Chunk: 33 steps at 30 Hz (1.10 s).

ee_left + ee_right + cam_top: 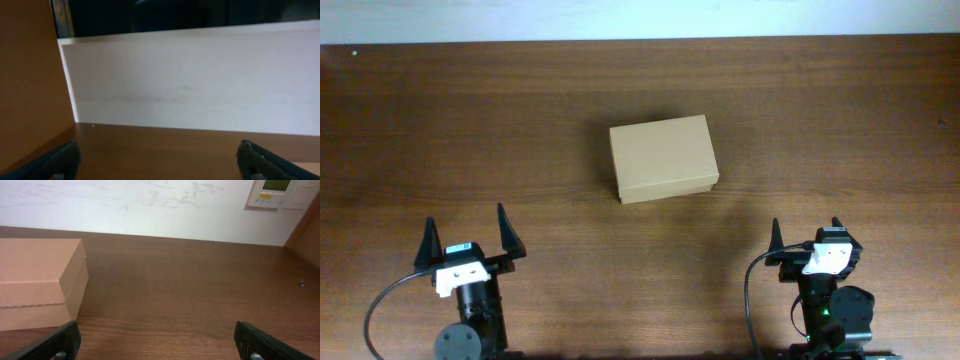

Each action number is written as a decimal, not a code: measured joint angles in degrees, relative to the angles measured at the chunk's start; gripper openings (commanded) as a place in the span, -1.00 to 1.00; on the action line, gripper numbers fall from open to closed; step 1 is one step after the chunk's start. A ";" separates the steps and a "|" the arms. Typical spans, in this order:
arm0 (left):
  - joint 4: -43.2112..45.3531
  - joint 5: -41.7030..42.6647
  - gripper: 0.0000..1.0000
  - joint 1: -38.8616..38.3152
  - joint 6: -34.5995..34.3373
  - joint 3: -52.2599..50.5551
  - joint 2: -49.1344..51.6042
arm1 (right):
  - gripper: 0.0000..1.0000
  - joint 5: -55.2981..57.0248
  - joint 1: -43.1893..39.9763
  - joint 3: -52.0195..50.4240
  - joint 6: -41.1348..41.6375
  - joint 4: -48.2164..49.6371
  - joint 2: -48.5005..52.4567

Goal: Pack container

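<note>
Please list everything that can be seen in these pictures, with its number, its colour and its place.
container: one, tan-brown cardboard, lid shut, in the middle of the table, apart from both grippers.
table: one, dark brown wood, under everything.
wall: one, white, beyond the far edge of the table.
wall panel: one, off-white with a small screen, on the wall, upper right in the right wrist view.
cables: two, black, one beside each arm base.
left gripper: one, black fingers, open, near edge, left side.
right gripper: one, black fingers, open, near edge, right side.

container (pixel 663 158) at centre of table (pixel 470 120)
</note>
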 measured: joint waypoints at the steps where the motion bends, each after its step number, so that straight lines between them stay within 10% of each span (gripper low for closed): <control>1: 0.46 0.00 0.99 0.00 0.00 -0.55 -0.42 | 0.98 0.00 0.00 0.00 0.00 0.00 0.00; 33: -10.78 3.50 0.99 0.00 0.20 -5.31 -0.59 | 0.98 0.00 0.00 0.00 0.00 0.00 -0.02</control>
